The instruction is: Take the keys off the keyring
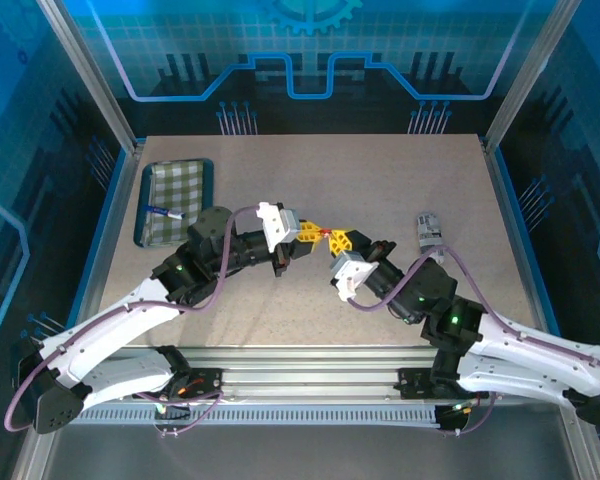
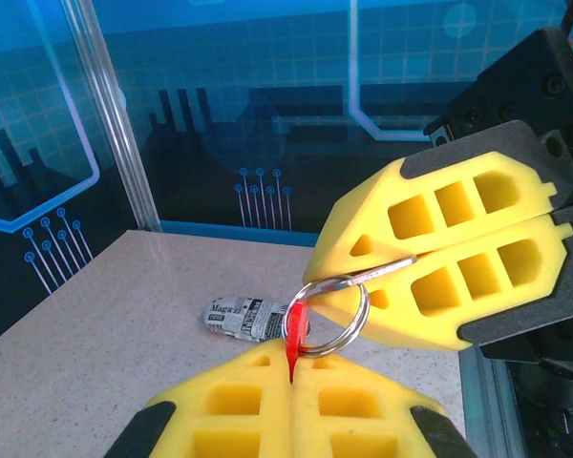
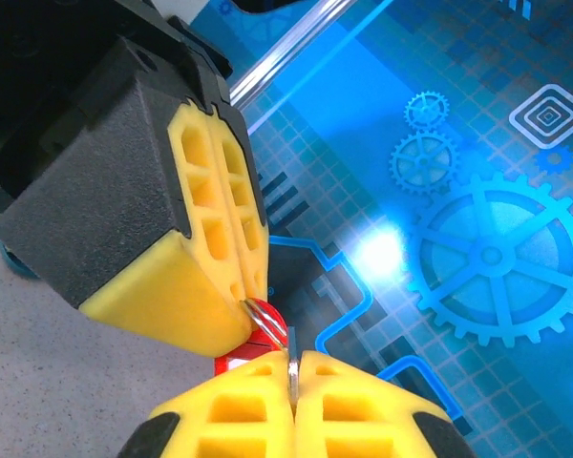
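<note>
Both grippers meet above the middle of the table, tip to tip. My left gripper (image 1: 315, 231) (image 2: 293, 361) is shut on a thin red flat tab (image 2: 295, 329) that hangs on the keyring (image 2: 332, 315), a silver split ring. My right gripper (image 1: 338, 240) (image 3: 293, 358) is shut on a flat silver key (image 2: 387, 271) (image 3: 292, 370) threaded on the same ring. The ring (image 3: 267, 320) is stretched between the two pairs of yellow fingers, off the table. In the right wrist view the left gripper (image 3: 244, 305) touches the ring, with the red tab (image 3: 258, 342) just behind.
A small roll printed like a magazine (image 1: 426, 228) (image 2: 244, 318) lies on the table to the right of the grippers. A green-checked tray (image 1: 180, 185) at the back left holds a blue-and-white pen (image 1: 163, 211). Blue enclosure walls ring the table.
</note>
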